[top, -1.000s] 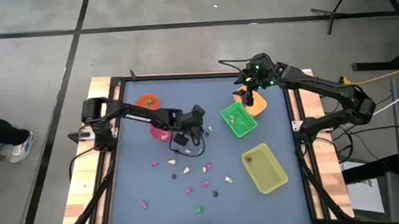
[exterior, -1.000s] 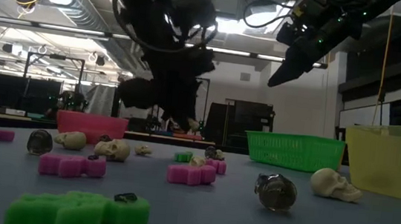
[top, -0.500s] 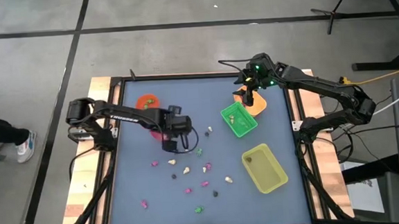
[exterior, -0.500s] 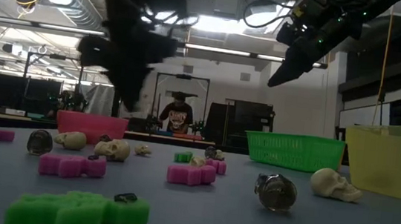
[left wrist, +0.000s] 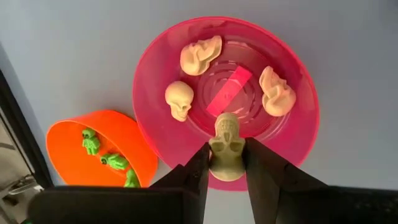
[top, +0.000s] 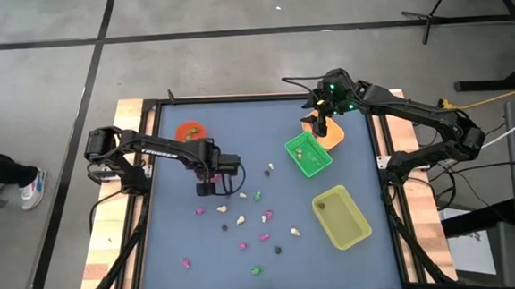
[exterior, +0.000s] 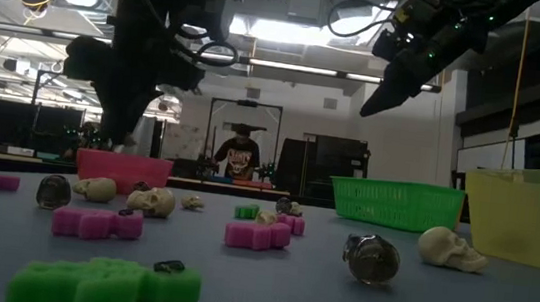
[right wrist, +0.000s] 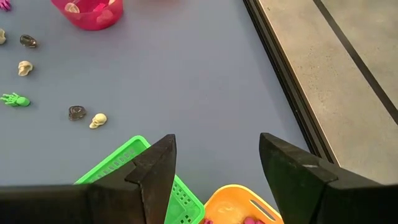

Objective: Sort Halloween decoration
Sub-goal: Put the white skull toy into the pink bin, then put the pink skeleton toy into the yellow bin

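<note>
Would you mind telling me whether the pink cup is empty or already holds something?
Not empty. The pink cup holds three cream skulls and a flat pink piece; the left gripper holds a fourth skull above it.

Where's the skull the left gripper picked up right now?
The cream skull is clamped in the left gripper, held above the near rim of the pink cup; the orange cup sits beside it at the table's left rear.

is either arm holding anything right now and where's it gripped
The left pincer holds a cream skull by its sides, above the pink cup. The right pincer is open, empty.
</note>
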Robot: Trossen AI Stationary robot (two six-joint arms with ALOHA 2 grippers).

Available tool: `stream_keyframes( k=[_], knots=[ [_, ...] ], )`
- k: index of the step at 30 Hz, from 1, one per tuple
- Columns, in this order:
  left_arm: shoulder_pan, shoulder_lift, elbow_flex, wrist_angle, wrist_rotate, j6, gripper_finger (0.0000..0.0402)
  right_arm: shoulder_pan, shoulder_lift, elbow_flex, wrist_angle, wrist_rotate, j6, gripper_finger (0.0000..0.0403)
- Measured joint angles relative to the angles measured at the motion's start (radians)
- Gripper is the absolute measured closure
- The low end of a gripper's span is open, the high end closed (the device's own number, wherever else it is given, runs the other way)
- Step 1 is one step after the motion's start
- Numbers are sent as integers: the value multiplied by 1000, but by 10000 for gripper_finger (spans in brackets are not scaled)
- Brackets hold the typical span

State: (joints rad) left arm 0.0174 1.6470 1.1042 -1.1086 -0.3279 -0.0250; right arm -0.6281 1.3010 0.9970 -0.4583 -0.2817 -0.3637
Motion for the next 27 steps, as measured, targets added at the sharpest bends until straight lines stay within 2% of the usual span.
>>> stream_keyframes(
  k=[4, 16, 23, 27],
  knots=[
    [0, 0, 0, 0, 0, -3, 325, 0, 0, 0, 0, 0, 0, 173],
    [2, 0, 0, 0, -5, -52, 222, 0, 0, 0, 0, 0, 0, 173],
    [2, 0, 0, -3, -5, -53, 212, 0, 0, 0, 0, 0, 0, 173],
    [2, 0, 0, -29, -4, -110, 212, 0, 0, 0, 0, 0, 0, 173]
  ],
)
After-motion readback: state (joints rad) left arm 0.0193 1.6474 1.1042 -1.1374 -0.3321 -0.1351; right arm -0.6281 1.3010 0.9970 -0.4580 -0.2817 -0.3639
